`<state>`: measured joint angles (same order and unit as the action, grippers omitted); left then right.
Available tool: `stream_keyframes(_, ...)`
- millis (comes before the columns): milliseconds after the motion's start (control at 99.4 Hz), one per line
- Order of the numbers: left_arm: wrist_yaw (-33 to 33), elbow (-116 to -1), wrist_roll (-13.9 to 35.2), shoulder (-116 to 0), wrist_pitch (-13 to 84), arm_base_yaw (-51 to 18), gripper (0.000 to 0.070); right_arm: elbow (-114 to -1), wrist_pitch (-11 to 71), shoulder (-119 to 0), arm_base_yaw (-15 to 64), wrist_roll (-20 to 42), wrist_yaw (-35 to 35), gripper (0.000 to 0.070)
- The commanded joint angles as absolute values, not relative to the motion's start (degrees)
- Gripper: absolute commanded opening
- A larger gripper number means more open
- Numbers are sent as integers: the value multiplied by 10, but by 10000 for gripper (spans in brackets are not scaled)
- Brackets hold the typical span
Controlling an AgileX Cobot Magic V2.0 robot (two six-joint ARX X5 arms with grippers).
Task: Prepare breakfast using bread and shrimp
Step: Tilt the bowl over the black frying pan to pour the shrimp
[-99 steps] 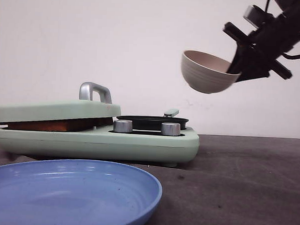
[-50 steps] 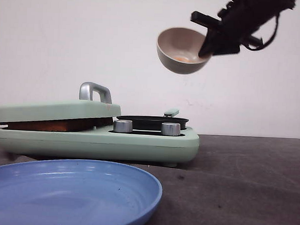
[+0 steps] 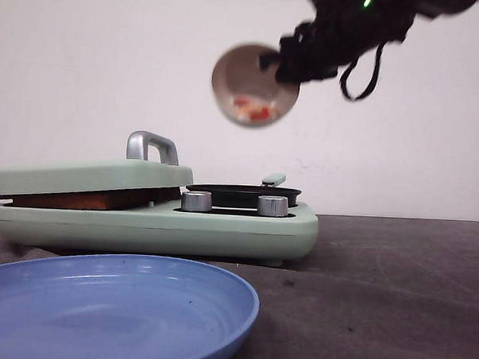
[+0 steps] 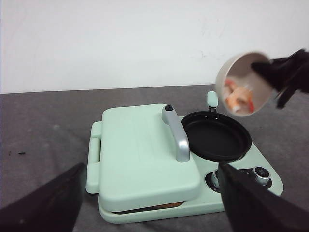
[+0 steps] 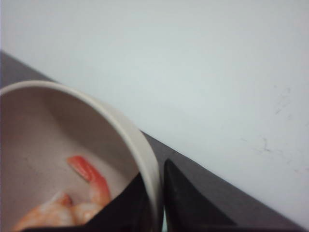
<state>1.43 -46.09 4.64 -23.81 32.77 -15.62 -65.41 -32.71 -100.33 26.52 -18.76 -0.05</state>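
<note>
While the right gripper (image 3: 280,58) pinches the ribbed beige bowl's (image 3: 254,85) rim, tilted above the round black pan (image 4: 215,137), pink shrimp (image 5: 72,203) sit inside; bread (image 3: 87,198) lies under the mint lid (image 4: 145,150); left gripper (image 4: 149,203) spread.

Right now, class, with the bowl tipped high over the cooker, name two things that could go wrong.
1. The bowl is tipped steeply, well above the black pan; the shrimp may fall from height and bounce off the pan onto the table.
2. The right pincer grips only the bowl's rim, so the bowl could slip or twist while pouring.
</note>
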Motion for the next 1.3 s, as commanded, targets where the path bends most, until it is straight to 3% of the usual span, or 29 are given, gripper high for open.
stream_keyframes(0, 15, -464, 50, -239, 322, -158, 470, -664, -368, -1025, 274, -281, 17, 3)
stream_keyframes(292, 15, -464, 49, -239, 322, -158, 470, -664, -445, -1073, 284, -442, 39, 3)
stream_keyframes(503, 15, -464, 46, -239, 322, -158, 470, -664, -478, -1073, 288, -505, 50, 2)
stream_keyframes(1287, 15, -464, 45, -239, 322, -158, 470, -664, -650, -1073, 291, -518, 60, 3)
